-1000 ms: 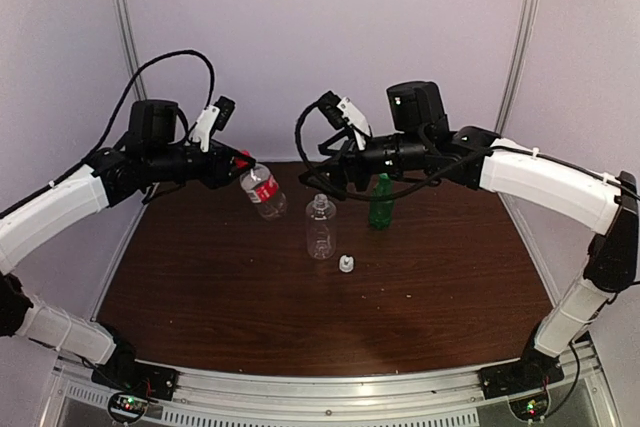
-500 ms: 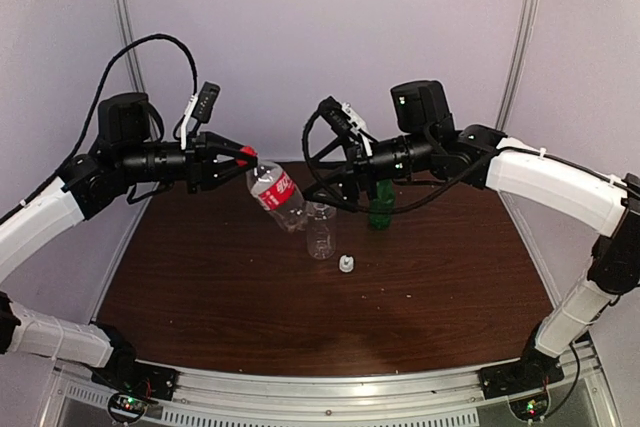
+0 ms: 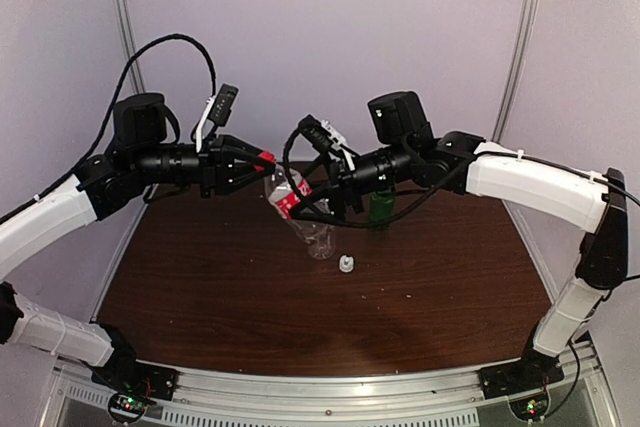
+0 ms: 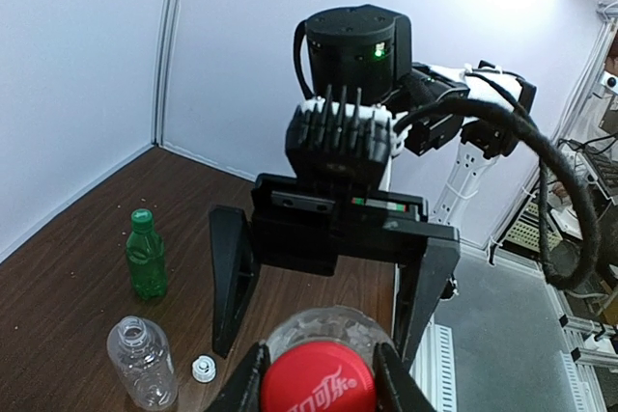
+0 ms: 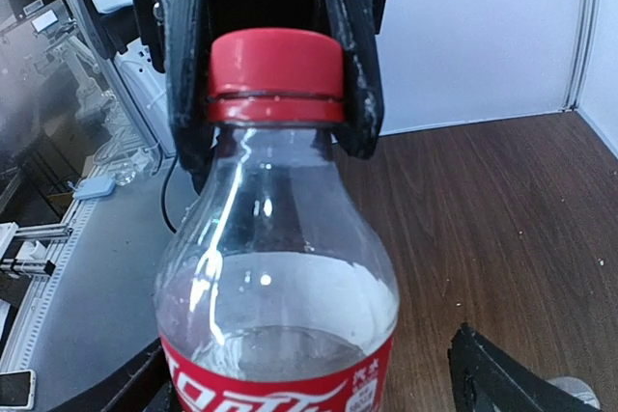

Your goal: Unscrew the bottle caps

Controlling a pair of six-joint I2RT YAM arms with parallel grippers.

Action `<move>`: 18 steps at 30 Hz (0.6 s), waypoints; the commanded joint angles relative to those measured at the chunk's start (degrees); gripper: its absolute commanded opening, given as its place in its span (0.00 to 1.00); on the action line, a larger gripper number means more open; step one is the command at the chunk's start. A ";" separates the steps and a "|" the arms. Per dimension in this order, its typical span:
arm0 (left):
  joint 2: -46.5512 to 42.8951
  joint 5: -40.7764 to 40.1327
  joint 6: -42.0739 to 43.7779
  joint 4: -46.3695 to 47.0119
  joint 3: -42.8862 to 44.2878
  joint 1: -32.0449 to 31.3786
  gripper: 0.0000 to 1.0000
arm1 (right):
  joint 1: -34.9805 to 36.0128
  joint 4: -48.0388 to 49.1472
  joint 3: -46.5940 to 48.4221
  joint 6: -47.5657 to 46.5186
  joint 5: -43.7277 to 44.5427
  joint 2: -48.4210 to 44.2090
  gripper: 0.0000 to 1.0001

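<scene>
Red cap (image 4: 318, 383): white Chinese script

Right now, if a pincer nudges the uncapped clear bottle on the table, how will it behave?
The clear bottle looks empty, so probably very light and quick to tip. Its thin see-through walls would likely dent if squeezed. On its side, the round body could roll.

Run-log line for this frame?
left gripper: shut on red cap | right gripper: open, flanking red-label bottle | white cap: off, on table | green bottle: capped
</scene>
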 commanded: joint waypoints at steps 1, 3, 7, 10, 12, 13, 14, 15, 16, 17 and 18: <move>0.78 0.64 -1.17 5.38 0.07 -0.89 0.22 | 0.75 1.16 1.78 1.17 -2.02 1.31 0.92; 1.06 0.52 -1.19 6.03 -0.05 -1.08 0.21 | 0.83 1.48 1.66 1.38 -2.50 1.58 0.87; 1.37 -0.10 -1.14 6.47 -0.47 -1.17 0.21 | 0.85 2.73 0.97 2.13 -2.84 1.90 0.78; 1.13 -1.29 -0.86 7.43 -1.25 -1.18 0.23 | 0.80 4.36 -0.17 2.62 -3.41 1.92 0.65; 0.54 -2.26 -0.75 9.46 -2.33 -1.18 0.29 | 0.84 5.87 -0.90 3.30 -3.74 1.82 0.61; 0.09 -2.78 -0.91 10.61 -2.95 -1.18 0.35 | 0.84 6.87 -1.53 3.70 -3.85 1.62 0.59; -0.40 -3.31 -1.16 12.33 -3.79 -1.18 0.39 | 0.83 8.21 -2.26 4.41 -3.98 1.38 0.58; -1.01 -3.77 -1.33 13.58 -4.63 -1.18 0.44 | 0.85 9.46 -3.02 5.05 -4.24 1.11 0.56; -1.59 -4.09 -1.58 14.96 -5.44 -1.18 0.49 | 0.85 10.90 -3.78 5.42 -4.57 0.91 0.54; -2.11 -4.31 -1.73 16.28 -6.31 -1.18 0.54 | 0.84 12.15 -4.71 5.47 -4.76 0.69 0.53; -2.82 -4.63 -1.83 17.48 -7.13 -1.18 0.59 | 0.85 13.33 -5.20 7.08 -4.98 0.54 0.52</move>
